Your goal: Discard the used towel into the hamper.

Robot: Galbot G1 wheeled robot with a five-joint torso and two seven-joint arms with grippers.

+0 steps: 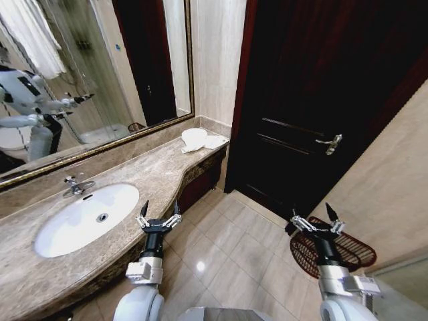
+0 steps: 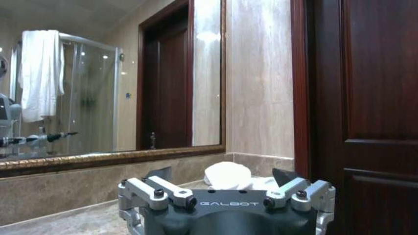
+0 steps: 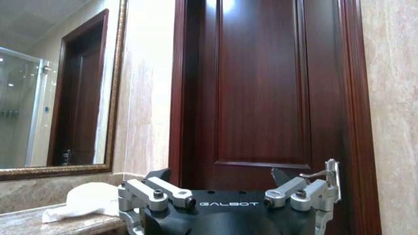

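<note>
Towel: white, bunched, lying on far end of marble bench, close to corner by wall and dark door. Rounded lump toward mirror, flatter flap trailing toward door side; long axis roughly parallel to bench back edge, though hard to confirm from head view.

Hamper: dark reddish-brown wire basket on tiled floor, beside right-hand wall, below door handle. Appears tipped, open mouth facing robot and long axis slanting toward wall; partly hidden behind right arm.

Left end effector: raised over front edge of bench, beside sink, fingers spread apart, nothing between them. Well apart from towel.

Right end effector: raised over floor, directly in front of hamper, fingers spread apart, nothing held.

Left wrist view: towel seen low across bench, framed between spread fingers, mirror frame running behind. Second white towel hanging on shower enclosure visible in reflection.

Right wrist view: same towel at bench end, off to one side of end effector; door panel and handle straight ahead.

Head view alone: hamper, sink and tap.
</note>
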